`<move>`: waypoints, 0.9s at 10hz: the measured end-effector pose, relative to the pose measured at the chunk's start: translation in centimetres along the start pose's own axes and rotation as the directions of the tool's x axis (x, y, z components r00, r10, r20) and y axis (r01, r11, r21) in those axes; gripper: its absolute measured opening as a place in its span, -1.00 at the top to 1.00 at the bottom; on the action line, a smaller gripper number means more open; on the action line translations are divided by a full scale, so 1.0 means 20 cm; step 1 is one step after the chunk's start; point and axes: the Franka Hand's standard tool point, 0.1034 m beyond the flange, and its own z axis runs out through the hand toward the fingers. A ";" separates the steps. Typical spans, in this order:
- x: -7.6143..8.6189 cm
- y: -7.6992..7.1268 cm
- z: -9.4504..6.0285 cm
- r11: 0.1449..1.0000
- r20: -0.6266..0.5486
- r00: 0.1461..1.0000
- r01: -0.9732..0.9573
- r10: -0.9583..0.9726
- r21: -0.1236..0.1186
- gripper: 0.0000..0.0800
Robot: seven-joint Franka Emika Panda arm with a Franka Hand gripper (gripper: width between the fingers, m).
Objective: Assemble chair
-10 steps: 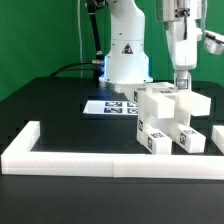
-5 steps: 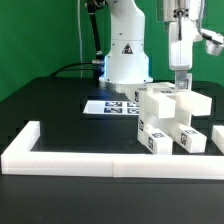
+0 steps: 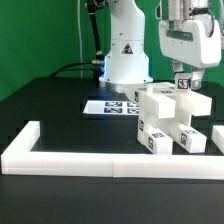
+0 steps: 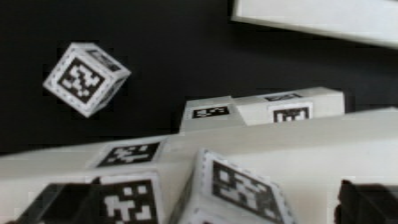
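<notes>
In the exterior view a black table (image 3: 50,110) carries a low white wall (image 3: 100,160). It runs along the front edge and turns back at the exterior view's left and right, so it fences the work area on three sides. Inside this wall, toward the exterior view's right, stands the chair (image 3: 163,120), a blocky white stack of tagged slabs and posts that sits just behind the front run of the wall. The wall's right side piece (image 3: 217,136), cut by the frame edge, lies just beside the chair. The marker board (image 3: 108,106) lies flat on the table behind the chair, in front of the arm's white base (image 3: 128,55). The gripper (image 3: 184,88) hangs over the chair's rear upper part, its tips right at the top surface. From here I cannot tell whether they touch it, but they stand wide apart. In the wrist view the gripper (image 4: 210,205) shows as two dark fingertips (image 4: 63,203) at the frame's bottom corners, spread wide. Tagged chair faces lie between them and bare space shows next to one tip, so the gripper grips nothing. Beyond them a two-tag block (image 4: 267,108) rests against a broad white chair slab. A tilted block (image 4: 86,78) sits apart on the black table.
</notes>
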 end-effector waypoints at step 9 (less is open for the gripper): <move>0.01 0.00 0.00 0.694 -0.001 0.694 0.720 -0.720 -0.002 -0.62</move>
